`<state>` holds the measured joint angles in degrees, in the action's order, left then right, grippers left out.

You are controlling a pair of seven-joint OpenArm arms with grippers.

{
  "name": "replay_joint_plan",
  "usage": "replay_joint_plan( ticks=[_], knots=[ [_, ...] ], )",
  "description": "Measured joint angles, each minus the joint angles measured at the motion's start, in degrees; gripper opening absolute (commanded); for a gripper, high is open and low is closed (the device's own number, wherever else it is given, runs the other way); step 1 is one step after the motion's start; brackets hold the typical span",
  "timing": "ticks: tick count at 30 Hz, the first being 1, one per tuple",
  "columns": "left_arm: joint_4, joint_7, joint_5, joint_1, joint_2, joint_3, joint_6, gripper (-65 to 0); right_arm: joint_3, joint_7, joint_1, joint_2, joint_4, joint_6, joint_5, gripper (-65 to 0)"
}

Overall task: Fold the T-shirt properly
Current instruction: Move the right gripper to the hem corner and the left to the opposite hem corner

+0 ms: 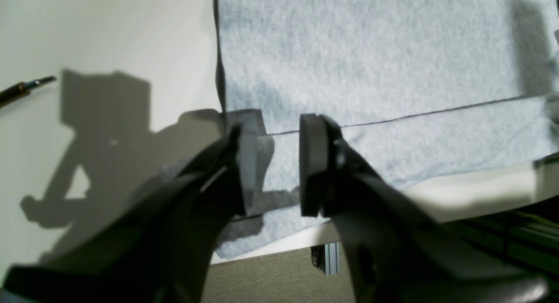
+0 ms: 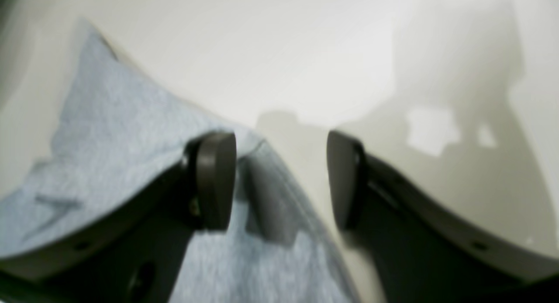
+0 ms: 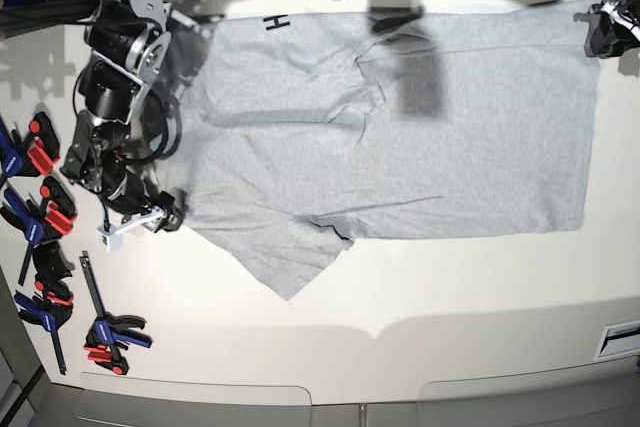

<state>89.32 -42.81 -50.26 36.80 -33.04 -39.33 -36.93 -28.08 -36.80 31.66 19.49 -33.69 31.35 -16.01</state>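
The light grey T-shirt [image 3: 450, 147] lies spread on the white table [image 3: 400, 347], wrinkled in the middle, with one sleeve pointing towards the front edge. Black lettering [image 3: 275, 22] shows at its far left corner. My left gripper [image 3: 608, 32] is open at the shirt's far right corner. In the left wrist view the gripper [image 1: 275, 172] hangs well above the shirt [image 1: 371, 54] near its side edge and a seam line. My right gripper [image 3: 165, 219] is open at the shirt's left edge. In the right wrist view the gripper [image 2: 279, 180] straddles the edge of the shirt [image 2: 109, 132].
Several blue and black spring clamps [image 3: 40, 217] lie along the table's left side, with one more [image 3: 110, 332] nearer the front. A thin tool tip [image 1: 26, 87] lies on the table beside the shirt. The table edge and an aluminium frame [image 1: 327, 259] are right below my left gripper.
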Motion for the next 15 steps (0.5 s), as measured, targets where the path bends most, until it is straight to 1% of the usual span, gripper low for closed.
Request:
replay_joint_plan(
  ticks=[3, 5, 10, 12, 13, 15],
  knots=[
    [0.0, 0.9, 0.0, 0.0, 0.0, 0.0, 0.0, -49.3, -0.1, 0.0, 0.3, -0.3, 0.4, 0.0, 1.7, -33.2],
    [0.0, 1.1, 0.0, 0.0, 0.0, 0.0, 0.0, -49.3, -0.1, -0.1, 0.3, -0.6, 0.4, 0.0, 1.6, -33.2],
    [0.0, 4.9, 0.1, -0.2, 0.0, 0.0, 0.0, -49.3, -0.1, -0.2, 0.4, -1.8, 0.4, 0.0, 1.5, -33.6],
    [0.0, 5.1, 0.2, -0.7, 0.0, 0.0, 0.0, -49.3, -0.1, -0.2, 0.6, -2.3, 0.4, 0.0, 1.5, -34.1],
    [0.0, 5.1, 0.2, -1.0, 0.0, 0.0, 0.0, -49.3, -0.1, -0.3, 0.6, -2.5, 0.4, 0.0, 1.5, -35.5],
    [0.0, 5.5, 0.2, -2.1, 0.0, 0.0, 0.0, -49.3, -0.1, -0.3, 0.6, -2.8, 0.4, 0.0, 1.4, -40.4]
  ],
)
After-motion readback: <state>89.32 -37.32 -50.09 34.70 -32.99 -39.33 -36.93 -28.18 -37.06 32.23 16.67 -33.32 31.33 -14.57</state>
